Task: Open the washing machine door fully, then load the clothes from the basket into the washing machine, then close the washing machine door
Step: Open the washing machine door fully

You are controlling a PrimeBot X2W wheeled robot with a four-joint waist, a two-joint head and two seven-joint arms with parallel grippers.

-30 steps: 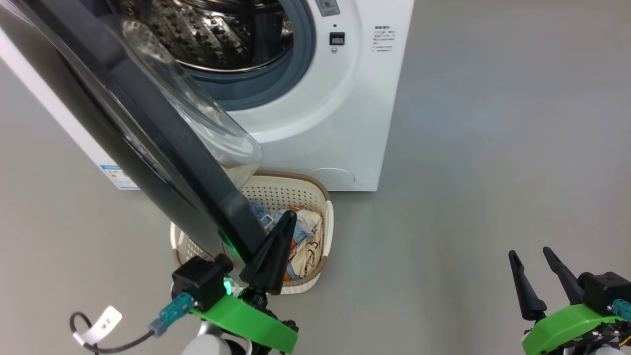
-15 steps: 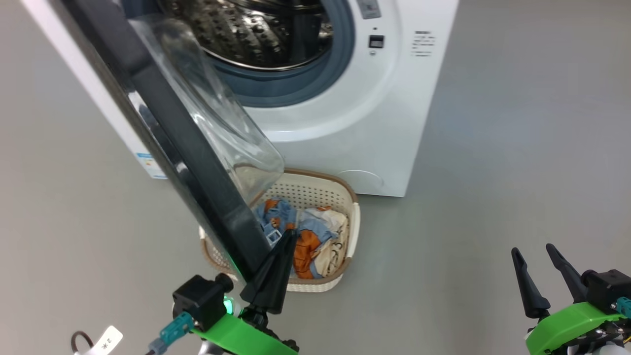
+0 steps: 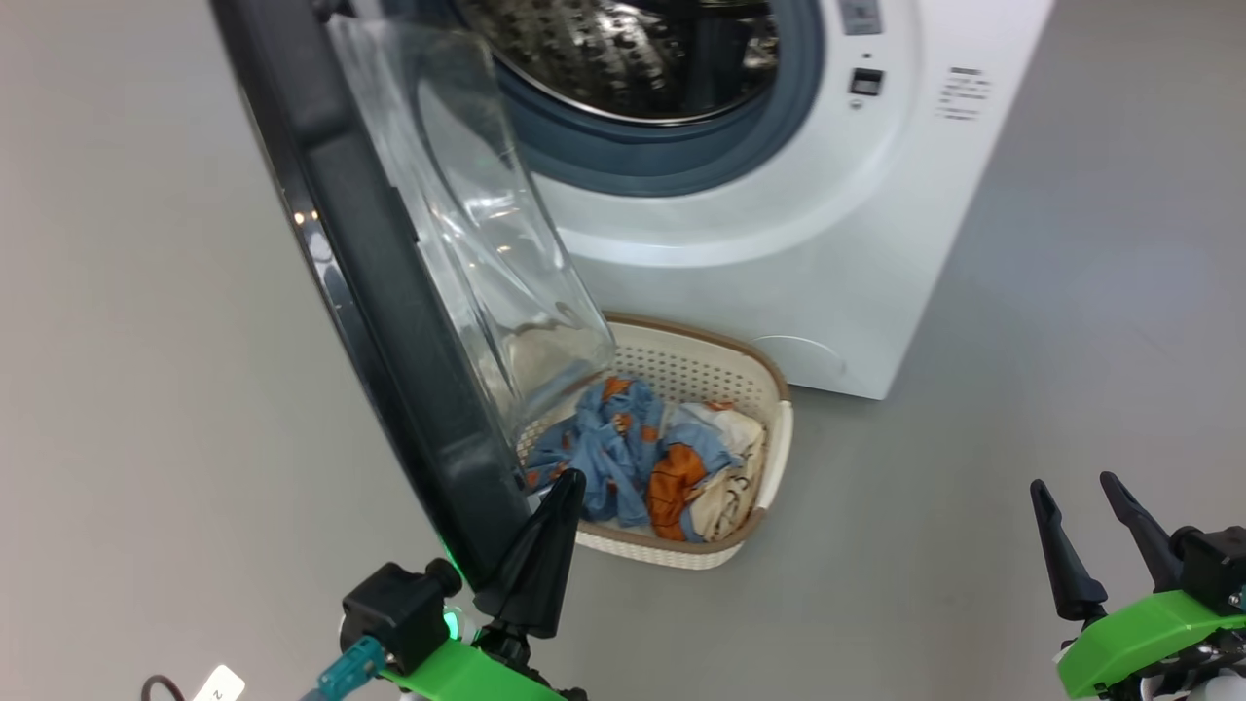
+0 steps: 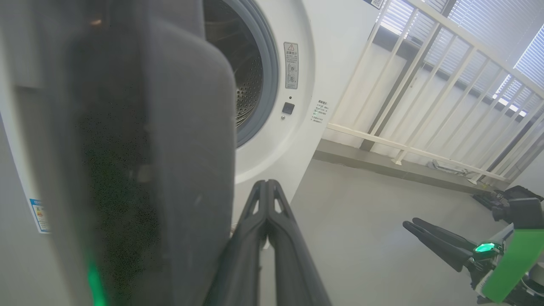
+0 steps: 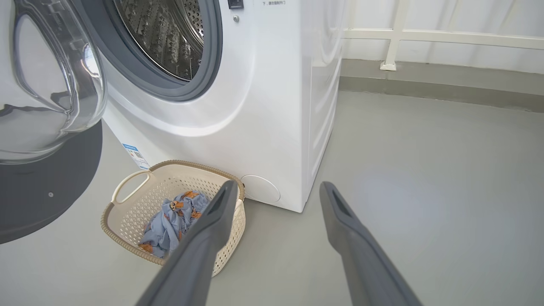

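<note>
The white washing machine (image 3: 779, 253) stands with its steel drum (image 3: 633, 49) exposed. Its door (image 3: 360, 292) hangs open, seen nearly edge-on, the clear glass bowl (image 3: 487, 243) facing the machine. My left gripper (image 3: 567, 480) is shut with nothing in it, its fingers right beside the lower inner edge of the door's black rim (image 4: 148, 148). On the floor in front of the machine sits the cream basket (image 3: 769, 389), holding the blue and orange clothes (image 3: 623, 448). The right gripper (image 3: 1073, 481) is open and empty, low at the right and well clear of the basket (image 5: 178, 163).
Grey floor spreads out to the right of the machine. A white railing (image 4: 403, 106) and a low kerb run behind it. The door's glass bowl overhangs the far left part of the basket.
The head camera has shifted, so the machine now sits further right. The door has swung wider with the shut left gripper beside its lower edge, and more of the clothes shows. The right gripper has moved a little.
</note>
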